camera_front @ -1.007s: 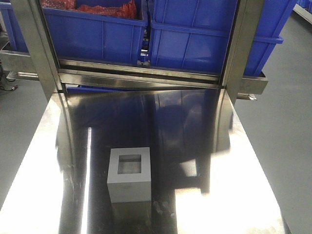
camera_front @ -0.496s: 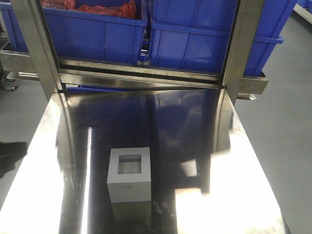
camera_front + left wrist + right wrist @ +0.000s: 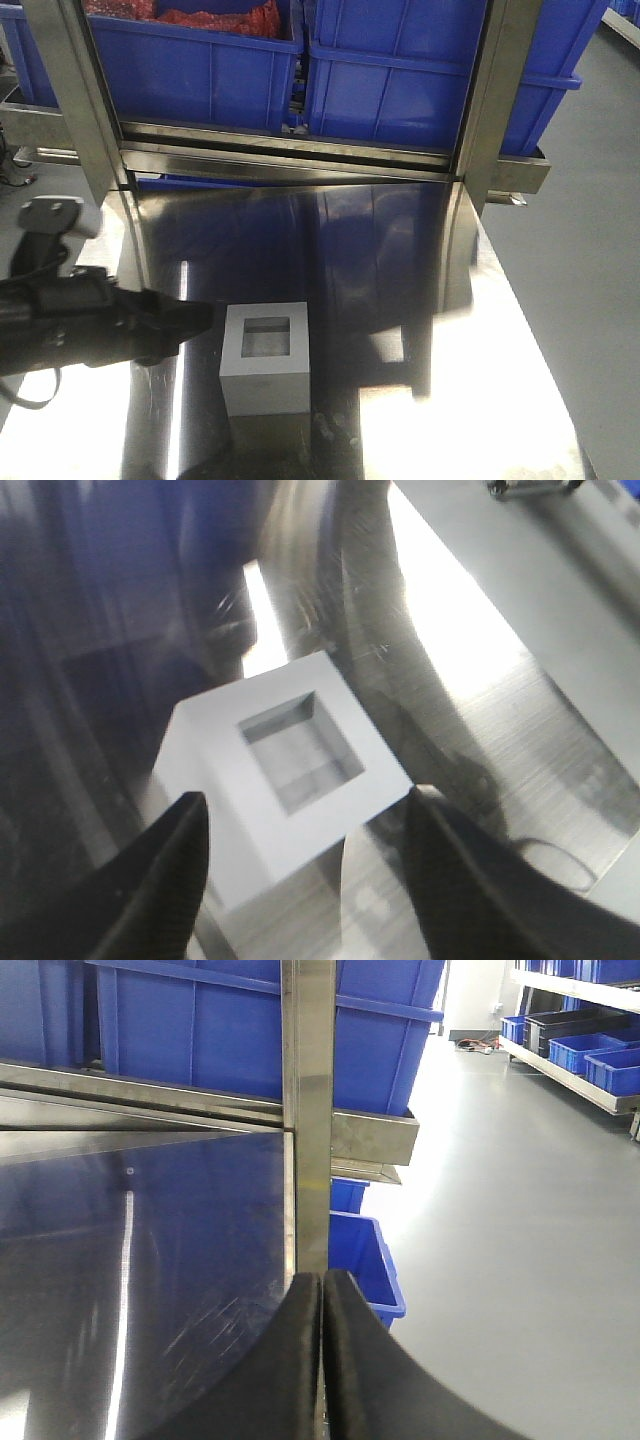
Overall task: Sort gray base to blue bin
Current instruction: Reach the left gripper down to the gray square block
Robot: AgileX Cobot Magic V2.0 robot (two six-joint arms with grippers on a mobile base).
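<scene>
A matte gray cube-like block point(image 3: 265, 358) stands on a polished, mirror-like stainless steel table point(image 3: 480, 400), near its front and left of centre. Its square recess opens straight upward, its sides run roughly square with the table edges, and it looks about as tall as wide. The black left gripper point(image 3: 200, 320) sits just left of it, smooth curved fingers point(image 3: 170, 870) spread wide. The right gripper point(image 3: 322, 1278) has its fingers pressed together, empty. Behind, a steel shelf point(image 3: 300, 150) carries ribbed bright blue plastic bins point(image 3: 400, 95).
</scene>
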